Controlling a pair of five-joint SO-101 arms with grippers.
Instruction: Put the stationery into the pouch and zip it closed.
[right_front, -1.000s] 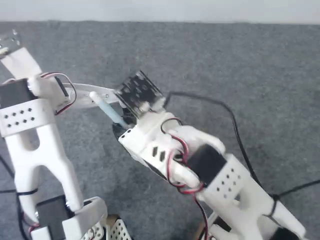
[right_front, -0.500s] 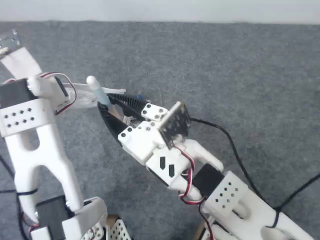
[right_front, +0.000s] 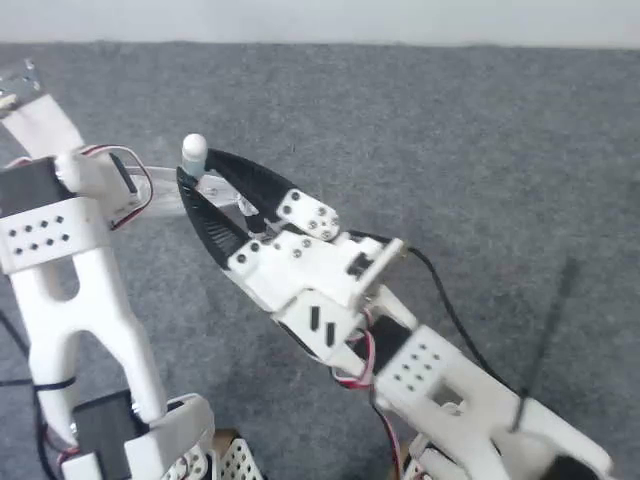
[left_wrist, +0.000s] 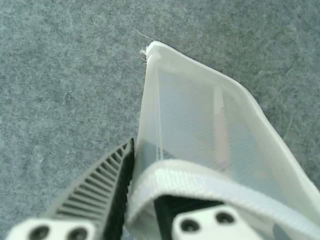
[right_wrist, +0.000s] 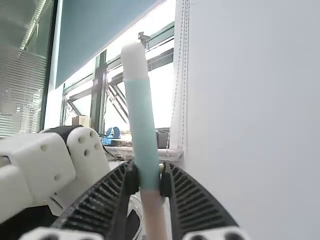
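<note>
Mesh, thin and see-through, makes up the pouch (left_wrist: 200, 125), and our left hand (left_wrist: 150, 190) is pinched on its woven rim band, one ribbed finger outside and the other tucked inside the mouth. The bag stretches away from that hand over the grey table (left_wrist: 60, 75); we cannot tell whether its far corner touches the surface. Through the mesh we make out one pale slim stick (left_wrist: 219, 125) already inside.

Our right hand (right_wrist: 146, 182) is clamped narrowly around a teal and white pen (right_wrist: 142, 130), gripped low on the barrel with the white end pointing up. From above, that pen (right_front: 193, 153) pokes out just past the black fingers of the right hand (right_front: 215, 195), close beside the left arm.

We judge the pen light, rigid and smooth (likely to slide or pivot in a loose pinch), so a hold nearer mid-barrel would steer it better. The pouch looks limp and nearly weightless; only the stiffer rim band gives a dependable hold, and it will sag shut unless the mouth is kept spread
</note>
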